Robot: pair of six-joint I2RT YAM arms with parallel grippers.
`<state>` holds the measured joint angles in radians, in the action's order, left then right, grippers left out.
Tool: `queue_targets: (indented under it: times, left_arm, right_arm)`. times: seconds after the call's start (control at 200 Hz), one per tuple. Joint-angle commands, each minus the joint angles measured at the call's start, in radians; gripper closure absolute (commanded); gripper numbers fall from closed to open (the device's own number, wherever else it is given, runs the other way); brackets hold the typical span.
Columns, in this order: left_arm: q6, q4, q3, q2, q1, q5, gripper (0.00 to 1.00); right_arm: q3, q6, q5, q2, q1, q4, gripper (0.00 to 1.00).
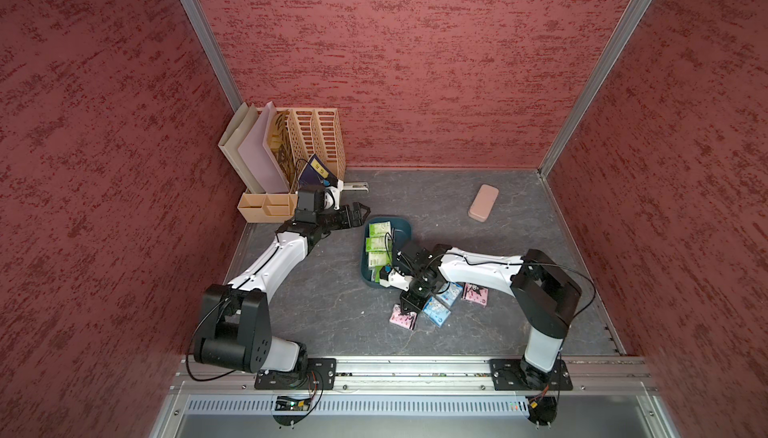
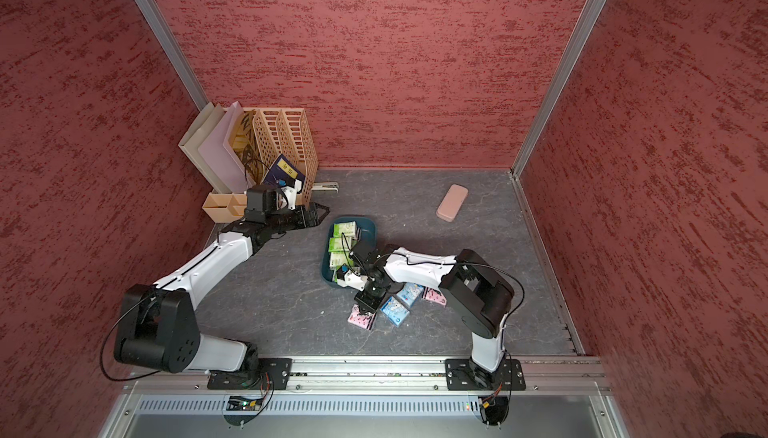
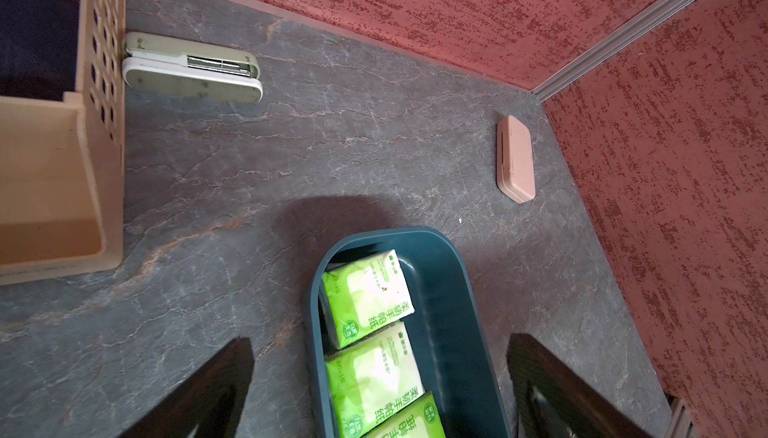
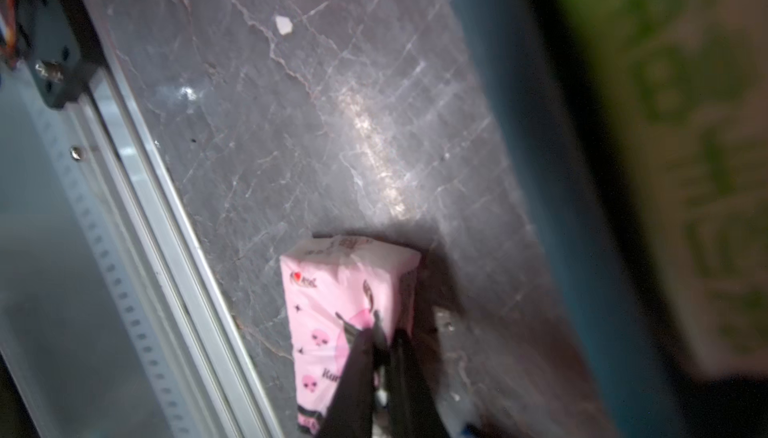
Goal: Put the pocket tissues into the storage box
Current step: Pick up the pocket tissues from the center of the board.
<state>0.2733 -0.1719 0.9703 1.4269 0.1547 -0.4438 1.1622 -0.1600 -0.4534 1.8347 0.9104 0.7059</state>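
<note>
Grey stone tabletop [image 1: 440,203]; right gripper [image 4: 384,335] clamps a pink packet [image 4: 332,290] lying just near of the box [image 1: 402,227]. Lift it well clear before crossing over. Left gripper [image 1: 365,212] hangs spread, empty.

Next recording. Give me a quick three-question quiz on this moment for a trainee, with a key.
1. Fill in: the packets visible in the storage box are ___-and-white.
2. The right gripper is shut on: A a green packet; B a pink packet; C a light blue packet.
3. True or false: the left gripper holds a packet.
Key: 1 green; 2 B; 3 false, its jaws stand open and empty.
</note>
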Motion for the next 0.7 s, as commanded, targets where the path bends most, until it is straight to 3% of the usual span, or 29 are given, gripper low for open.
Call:
queue_targets:
  times: [0.0, 0.281, 0.461, 0.586, 0.691]
  left_arm:
    - [-0.007, -0.004, 0.008, 0.005, 0.002, 0.007, 0.00]
    - [-0.011, 0.004, 0.008, 0.003, 0.000, 0.020, 0.00]
    - [0.001, 0.042, -0.008, 0.003, 0.000, 0.018, 0.00]
    - [0.001, 0.048, -0.016, 0.004, 0.002, 0.009, 0.00]
    - [0.000, 0.058, -0.025, 0.004, 0.001, 0.009, 0.00]
  right_arm:
    - [0.007, 0.015, 0.008, 0.004, 0.009, 0.006, 1.00]
    - [0.140, 0.047, -0.040, -0.111, -0.004, 0.042, 1.00]
    - [0.214, 0.221, -0.081, -0.161, -0.142, -0.043, 1.00]
    - [0.274, 0.384, 0.027, -0.132, -0.261, -0.064, 1.00]
    - [0.359, 0.471, 0.155, -0.070, -0.301, -0.028, 1.00]
